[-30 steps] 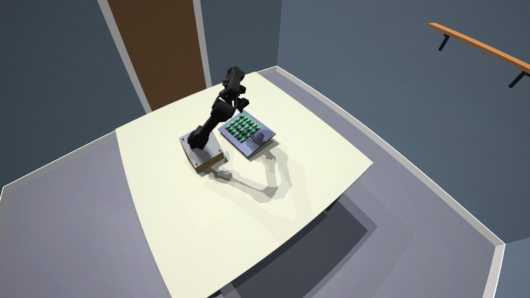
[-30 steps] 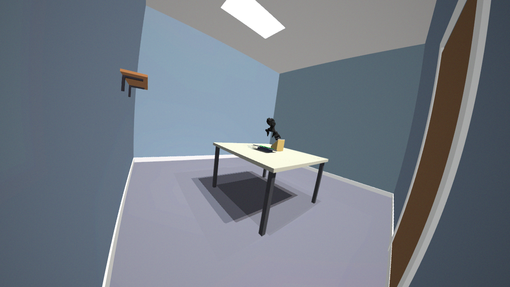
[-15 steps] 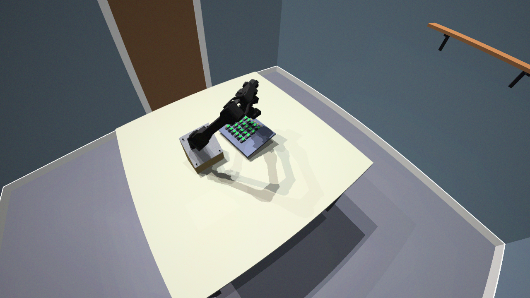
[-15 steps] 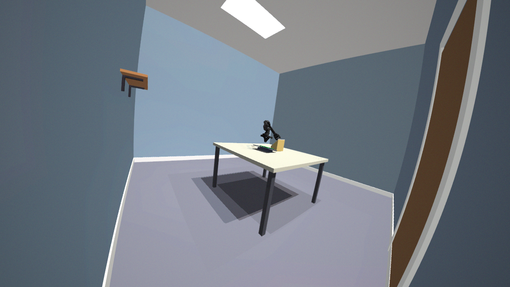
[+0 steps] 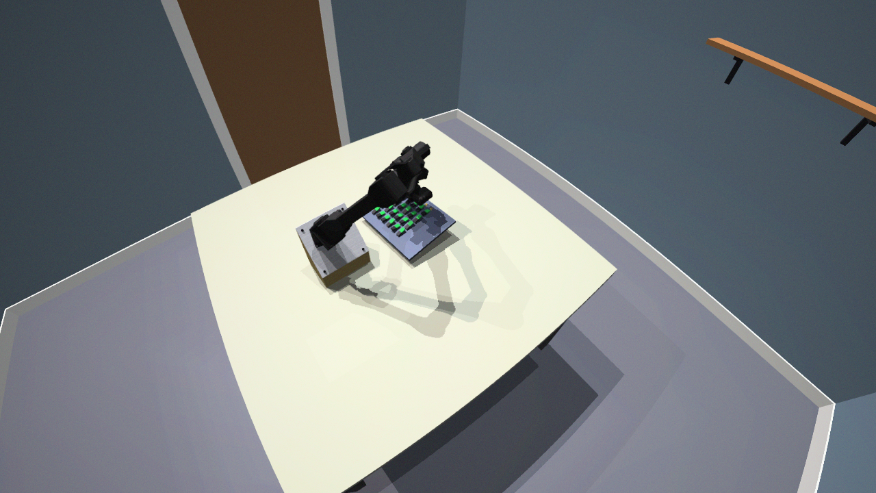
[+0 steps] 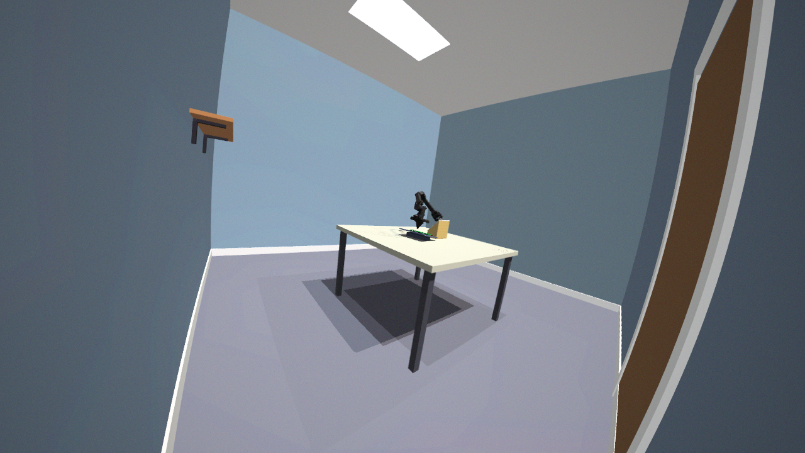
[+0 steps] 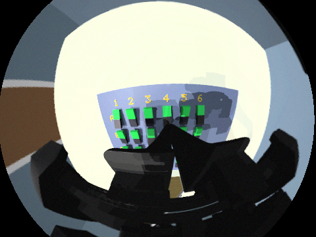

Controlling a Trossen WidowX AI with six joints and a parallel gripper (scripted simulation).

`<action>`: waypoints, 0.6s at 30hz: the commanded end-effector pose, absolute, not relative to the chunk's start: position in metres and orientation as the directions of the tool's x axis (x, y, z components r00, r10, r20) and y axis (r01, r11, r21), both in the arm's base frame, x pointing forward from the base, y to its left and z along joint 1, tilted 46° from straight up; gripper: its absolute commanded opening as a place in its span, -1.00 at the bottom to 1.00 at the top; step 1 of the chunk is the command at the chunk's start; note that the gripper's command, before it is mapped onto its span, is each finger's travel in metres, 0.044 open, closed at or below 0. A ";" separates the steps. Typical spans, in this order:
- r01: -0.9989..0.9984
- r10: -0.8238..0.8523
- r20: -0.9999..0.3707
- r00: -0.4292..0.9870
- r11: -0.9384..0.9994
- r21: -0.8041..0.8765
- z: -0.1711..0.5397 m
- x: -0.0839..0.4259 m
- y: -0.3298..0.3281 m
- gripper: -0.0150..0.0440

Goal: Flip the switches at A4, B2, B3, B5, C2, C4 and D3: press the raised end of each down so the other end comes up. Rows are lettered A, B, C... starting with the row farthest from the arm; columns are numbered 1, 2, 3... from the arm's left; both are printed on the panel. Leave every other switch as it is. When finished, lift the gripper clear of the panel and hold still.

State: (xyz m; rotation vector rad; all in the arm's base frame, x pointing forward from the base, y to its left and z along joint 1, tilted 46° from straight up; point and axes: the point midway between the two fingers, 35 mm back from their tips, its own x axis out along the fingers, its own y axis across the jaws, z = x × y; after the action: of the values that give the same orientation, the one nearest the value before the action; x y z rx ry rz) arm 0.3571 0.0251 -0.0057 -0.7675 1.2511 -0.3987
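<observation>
On the panel (image 7: 220, 112) in your wrist view you can read yellow column numbers 1, 2, 3, 4, 5 and 6 printed along its far edge, above the switches. The yellow row letters at its left edge are too blurred to read.

Light is even and fairly bright, coming from a white ceiling panel (image 6: 398, 27) seen in the exterior view. The arm throws several overlapping soft grey shadows across the cream table (image 5: 318, 368), and the table casts a dark patch on the floor. The wrist view is a circular fisheye, bowed at its rim, black outside; the table glares almost white there. Wide views bend straight edges.
</observation>
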 end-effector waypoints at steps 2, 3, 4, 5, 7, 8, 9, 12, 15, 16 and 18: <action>-0.138 -0.661 -0.694 0.287 0.688 -0.712 -0.011 0.356 0.020 -0.49; -0.138 -0.661 -0.694 0.287 0.688 -0.712 -0.012 0.357 0.019 -0.49; -0.138 -0.661 -0.694 0.287 0.688 -0.712 -0.013 0.357 0.018 -0.49; -0.138 -0.661 -0.694 0.287 0.688 -0.712 -0.014 0.358 0.017 -0.49; -0.138 -0.661 -0.694 0.287 0.688 -0.712 -0.016 0.359 0.015 -0.49; -0.138 -0.661 -0.694 0.287 0.688 -0.713 -0.017 0.359 0.014 -0.49; -0.138 -0.661 -0.694 0.287 0.688 -0.713 -0.018 0.359 0.013 -0.49; -0.138 -0.661 -0.694 0.287 0.688 -0.713 -0.018 0.359 0.013 -0.49; -0.138 -0.661 -0.694 0.287 0.688 -0.713 -0.018 0.359 0.013 -0.49; -0.138 -0.661 -0.694 0.287 0.688 -0.713 -0.018 0.359 0.013 -0.49; -0.138 -0.661 -0.694 0.287 0.688 -0.713 -0.018 0.359 0.013 -0.49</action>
State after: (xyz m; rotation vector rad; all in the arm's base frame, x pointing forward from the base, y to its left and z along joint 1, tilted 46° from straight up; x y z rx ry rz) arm 0.3596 0.0138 -0.0173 -0.7712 1.2557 -0.4007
